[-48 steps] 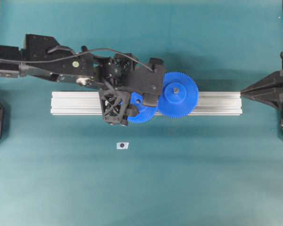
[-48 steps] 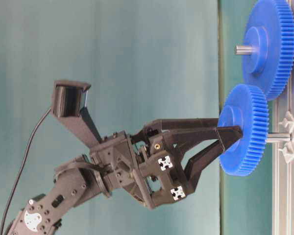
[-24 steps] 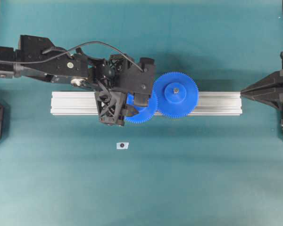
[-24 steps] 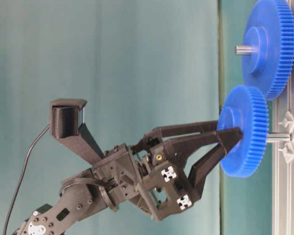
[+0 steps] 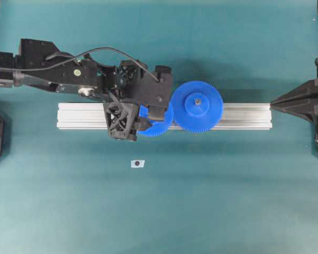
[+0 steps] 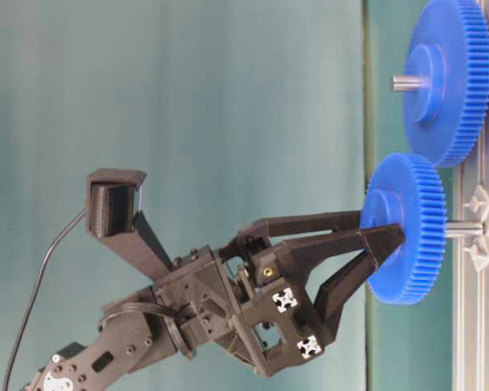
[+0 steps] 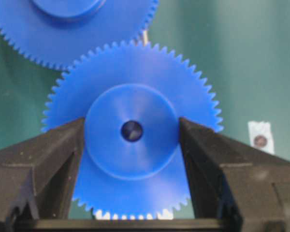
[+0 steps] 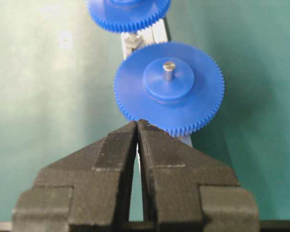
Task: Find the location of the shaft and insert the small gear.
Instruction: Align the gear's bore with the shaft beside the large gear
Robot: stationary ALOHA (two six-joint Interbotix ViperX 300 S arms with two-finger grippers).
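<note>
The small gear [image 6: 406,229] has shifted a little farther from the big gear than it was a second ago, but it sits no closer to the rail [image 5: 244,116]. Some bare pin still shows between the gear and the rail, so I think the pushing is not done yet. The left gripper [image 7: 131,133] has also tipped: its body has dropped lower in the side view while its tips stayed on the gear.

Its jaws are partly open and press on both sides of the gear's round hub (the raised bump in the middle), so it has hold of the small gear. The arm reaches in from the left of the top view, over the rail, with its fingers [image 6: 326,236] pointing toward the gear.

The small gear is just left of the big gear [image 5: 197,106], and their teeth look like they meet. The right gripper [image 8: 137,126] waits at the far right with its jaws squeezed together, holding nothing. A tiny white tag [image 5: 137,163] lies on the green worktop [image 5: 228,201].
</note>
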